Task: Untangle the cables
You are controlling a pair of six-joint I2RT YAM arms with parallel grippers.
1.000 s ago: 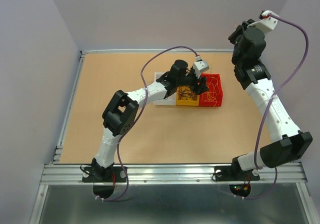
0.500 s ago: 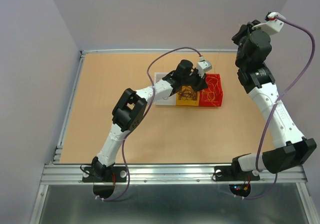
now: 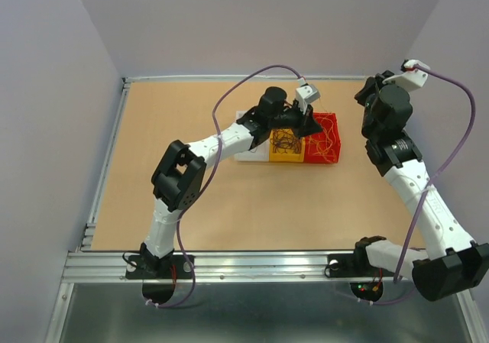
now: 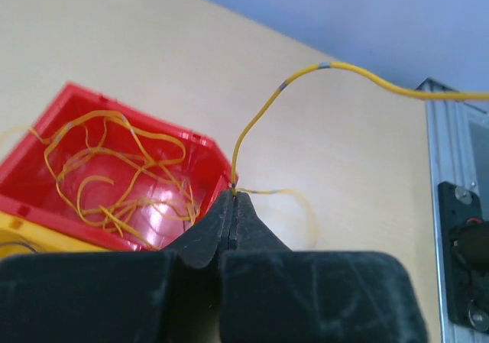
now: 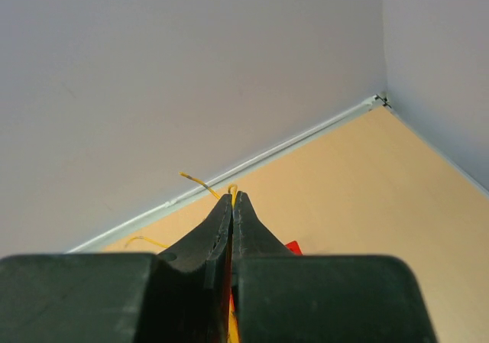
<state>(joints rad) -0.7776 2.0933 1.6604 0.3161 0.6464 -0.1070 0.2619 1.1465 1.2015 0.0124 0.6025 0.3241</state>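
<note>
Yellow cables (image 4: 114,167) lie curled in a red bin (image 3: 333,158). In the yellow bin (image 3: 284,158) beside it sits a clump of dark cables (image 3: 286,138). My left gripper (image 4: 233,193) is shut on one yellow cable (image 4: 263,114), which arcs up and off to the right. In the top view this gripper (image 3: 309,126) hangs over the red bin's left edge. My right gripper (image 5: 232,195) is raised at the back right and shut on a thin yellow cable (image 5: 199,180), whose ends poke out past the tips. Blue cables do not show.
A white bin (image 3: 246,153) adjoins the yellow bin on the left, under the left forearm. Metal rails (image 3: 107,167) edge the wooden table, and lavender walls stand close behind. A corner of the red bin (image 5: 293,247) shows below the right fingers.
My left gripper has gone from open to shut, pinching a yellow cable at the red bin. The right arm has swung lower and to the right, still shut.
</note>
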